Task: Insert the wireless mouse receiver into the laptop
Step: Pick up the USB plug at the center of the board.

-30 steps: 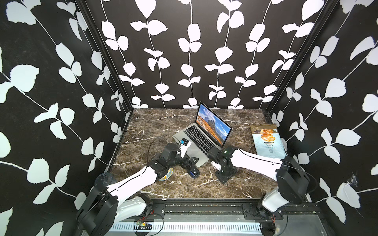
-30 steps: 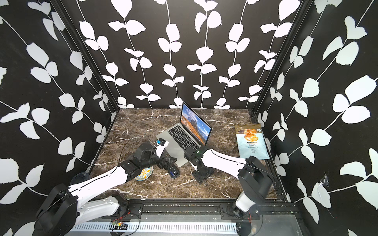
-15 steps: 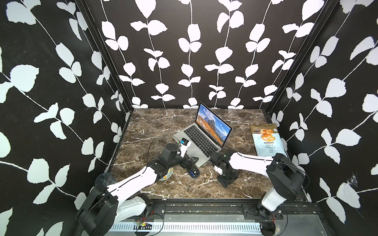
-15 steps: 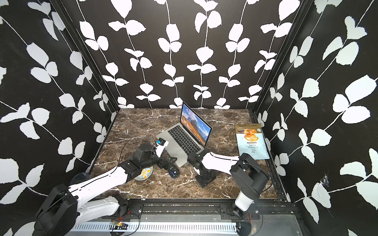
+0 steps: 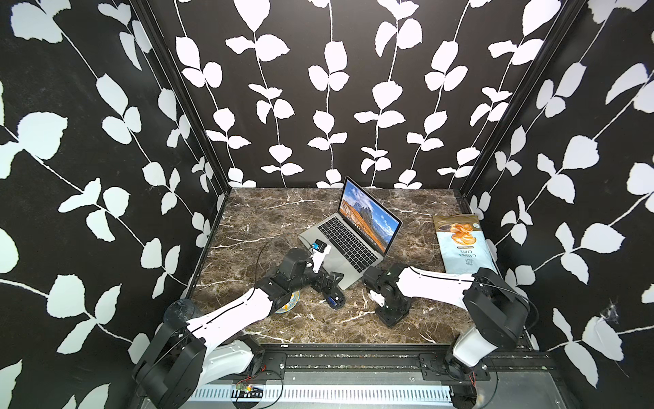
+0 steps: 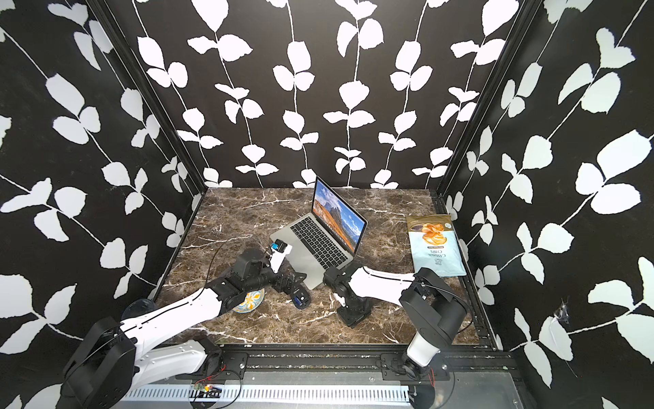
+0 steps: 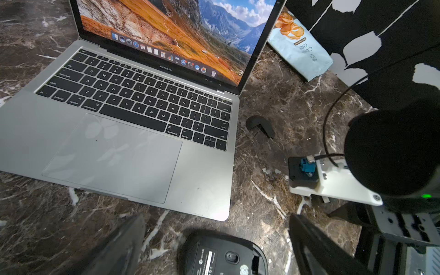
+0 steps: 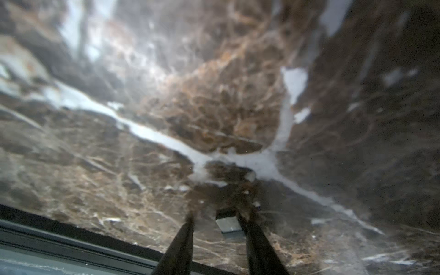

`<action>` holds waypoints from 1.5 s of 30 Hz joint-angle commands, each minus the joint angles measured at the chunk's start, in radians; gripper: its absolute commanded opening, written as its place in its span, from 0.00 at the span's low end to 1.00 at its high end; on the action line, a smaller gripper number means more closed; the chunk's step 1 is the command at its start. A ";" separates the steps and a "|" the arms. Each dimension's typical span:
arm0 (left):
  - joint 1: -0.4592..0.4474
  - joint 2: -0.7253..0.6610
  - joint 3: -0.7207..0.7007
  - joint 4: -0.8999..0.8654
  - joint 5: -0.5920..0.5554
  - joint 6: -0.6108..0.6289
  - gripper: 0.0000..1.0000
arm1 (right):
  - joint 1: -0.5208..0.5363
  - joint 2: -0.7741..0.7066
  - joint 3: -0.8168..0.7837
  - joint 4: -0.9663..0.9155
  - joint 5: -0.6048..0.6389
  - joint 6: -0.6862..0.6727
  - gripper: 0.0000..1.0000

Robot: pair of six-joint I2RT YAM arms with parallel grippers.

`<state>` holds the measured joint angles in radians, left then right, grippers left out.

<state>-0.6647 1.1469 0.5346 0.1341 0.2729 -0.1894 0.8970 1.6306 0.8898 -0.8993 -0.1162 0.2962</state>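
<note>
The counter (image 5: 269,219) is a flat slab of glossy brown marble with white veins.

The laptop (image 5: 339,255) stands at the centre of the counter, turned at an angle. Its body is slim, matte silver-grey metal with black keys and a large smooth trackpad. The lid is raised, and the screen shows orange mountains under a blue sky.

A pale blue crinkled foil bag (image 5: 460,244) lies flat at the far right.

A round patterned plate (image 6: 249,301) shows partly under the left arm.

The left hand (image 7: 216,219) is spread wide just above a rounded black plastic mouse (image 7: 221,257). The mouse lies upside down, just near of the laptop's front corner.

A curved black plastic cover (image 7: 258,123) lies right of the keyboard.

The right hand (image 8: 215,214) points down at the counter, right of the mouse. Its dark fingers (image 8: 183,238) stand partly apart. The receiver (image 8: 228,225), a small silver rectangular piece, lies between them against one finger, with a gap to the other. The wrist view is blurred.
</note>
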 commanded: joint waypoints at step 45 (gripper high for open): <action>0.005 0.018 -0.001 0.034 0.042 -0.012 0.98 | 0.036 -0.021 -0.048 0.057 0.135 0.160 0.23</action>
<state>-0.6647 1.1667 0.5346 0.1417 0.2996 -0.1947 0.9295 1.6077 0.8700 -0.8749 -0.0391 0.4320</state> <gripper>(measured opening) 0.985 0.239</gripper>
